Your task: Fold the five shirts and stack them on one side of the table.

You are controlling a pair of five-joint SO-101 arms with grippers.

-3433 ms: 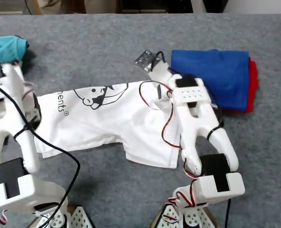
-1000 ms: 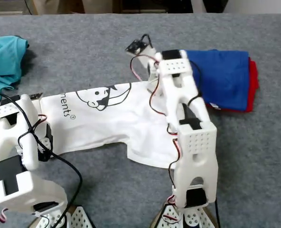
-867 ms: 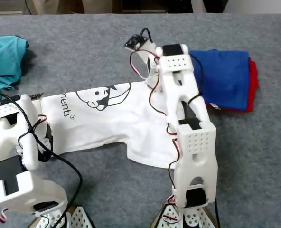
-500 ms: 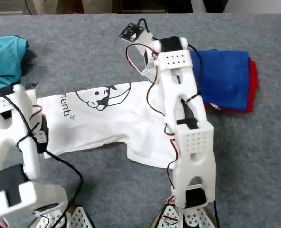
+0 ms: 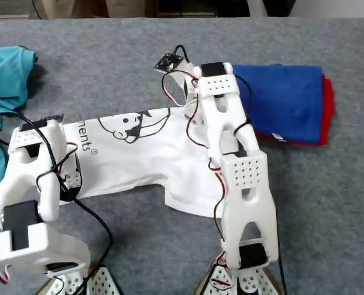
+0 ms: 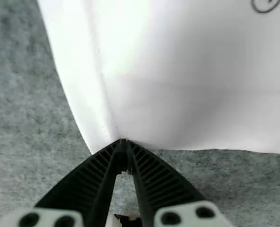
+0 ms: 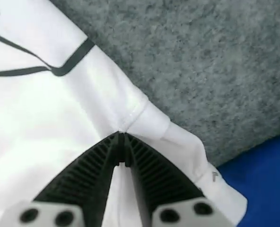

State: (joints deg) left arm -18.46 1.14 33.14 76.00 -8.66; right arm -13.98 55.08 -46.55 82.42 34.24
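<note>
A white shirt (image 5: pixel 145 157) with a black print lies spread flat in the middle of the grey table (image 5: pixel 329 203). My left gripper (image 5: pixel 64 189) is at the shirt's near left edge. In the left wrist view it (image 6: pixel 123 143) is shut with its tips resting on the white shirt's (image 6: pixel 187 71) corner and nothing pinched. My right gripper (image 5: pixel 192 112) is at the shirt's far right corner. In the right wrist view it (image 7: pixel 120 135) is shut on a seam fold of the white shirt (image 7: pixel 45 118).
A folded blue shirt (image 5: pixel 280 98) lies on a folded red shirt (image 5: pixel 328 104) at the right side, close to the right arm. The blue shirt (image 7: pixel 267 161) also edges the right wrist view. A crumpled teal shirt (image 5: pixel 7 74) lies at the far left.
The left arm has shifted right and down onto the shirt's left edge. The right arm's wrist has dropped from beyond the shirt onto its far right corner. The shirt has hardly moved.
</note>
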